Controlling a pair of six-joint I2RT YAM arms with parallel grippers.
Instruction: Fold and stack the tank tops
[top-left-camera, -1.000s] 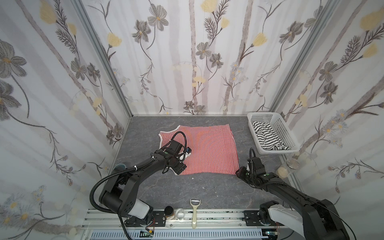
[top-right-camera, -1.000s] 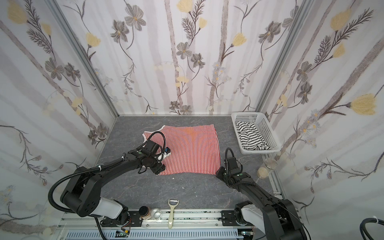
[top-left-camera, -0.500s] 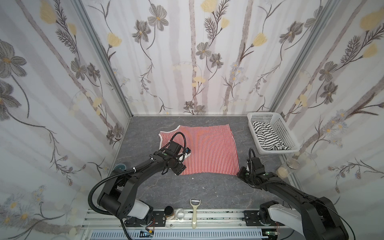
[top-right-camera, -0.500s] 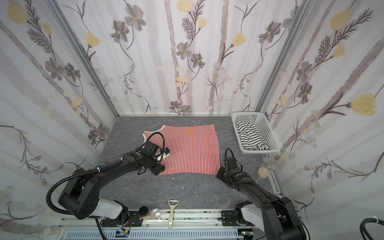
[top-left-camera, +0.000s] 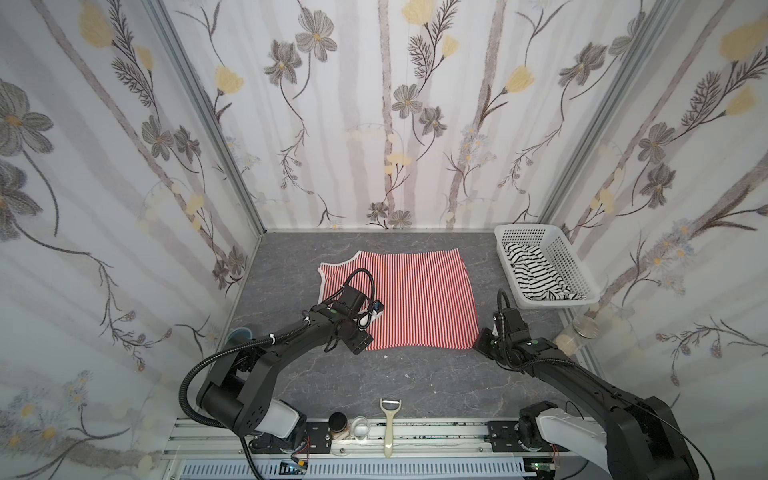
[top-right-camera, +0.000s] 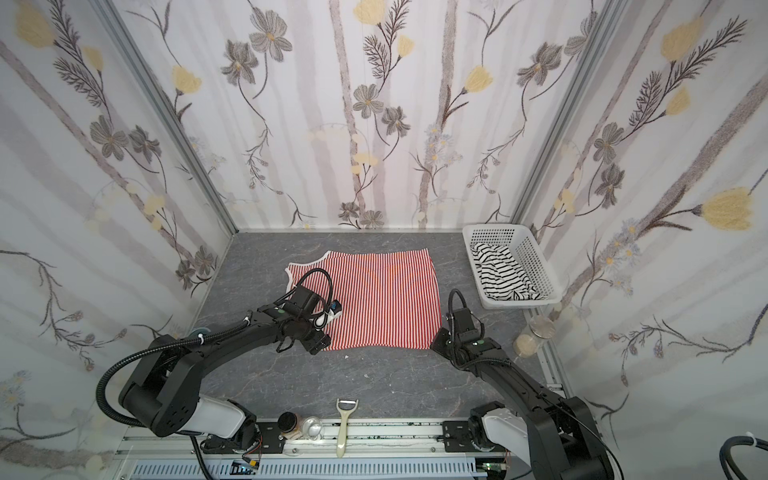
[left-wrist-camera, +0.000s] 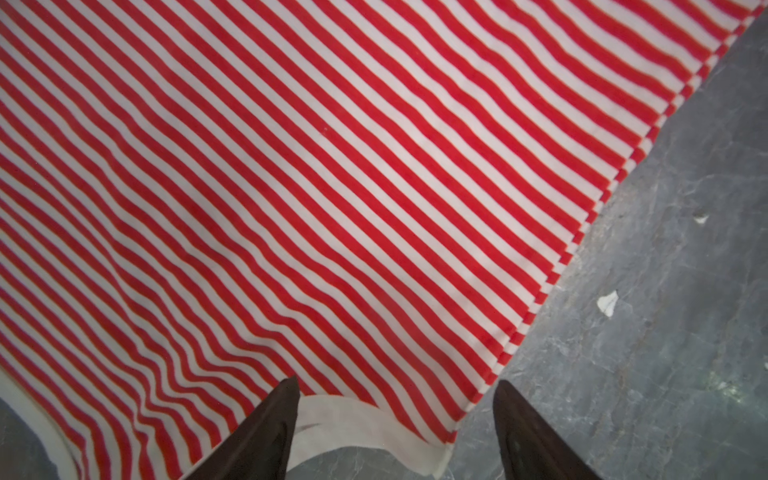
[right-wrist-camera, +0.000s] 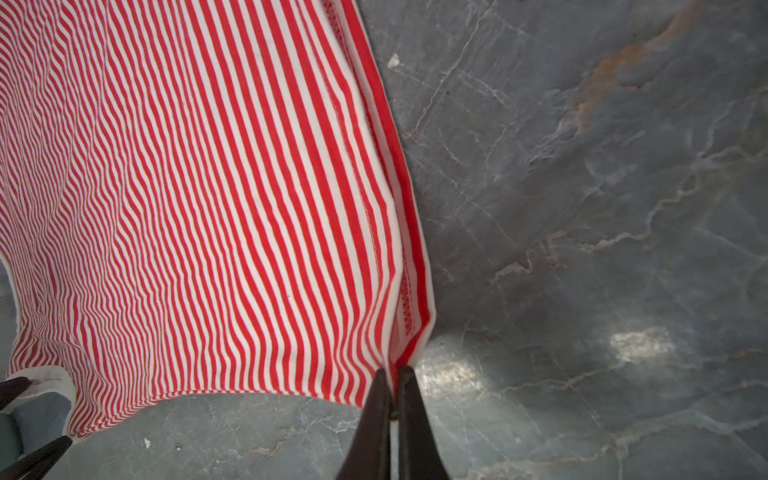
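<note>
The red-and-white tank top (top-left-camera: 419, 299) (top-right-camera: 386, 299) lies spread flat on the grey table. My right gripper (right-wrist-camera: 392, 374) (top-left-camera: 478, 343) is shut on its near right hem corner, and the cloth (right-wrist-camera: 208, 187) puckers toward the jaws. My left gripper (left-wrist-camera: 397, 395) (top-left-camera: 359, 343) is open at the near left corner. Its fingers straddle the white-edged strap (left-wrist-camera: 357, 419) without pinching it. The black-striped tank top (top-left-camera: 536, 278) (top-right-camera: 500, 274) lies crumpled in the basket.
The white perforated basket (top-left-camera: 571, 266) stands at the right wall. Two glass jars (top-left-camera: 584, 328) sit near it. A peeler (top-left-camera: 389, 428), a dark-lidded jar (top-left-camera: 338, 422) and a small glass sit on the front rail. A teal cup (top-left-camera: 242, 333) is at the left.
My right gripper's jaws have closed onto the red top's near right corner. The left gripper has stayed open and has hardly moved at the near left corner.
</note>
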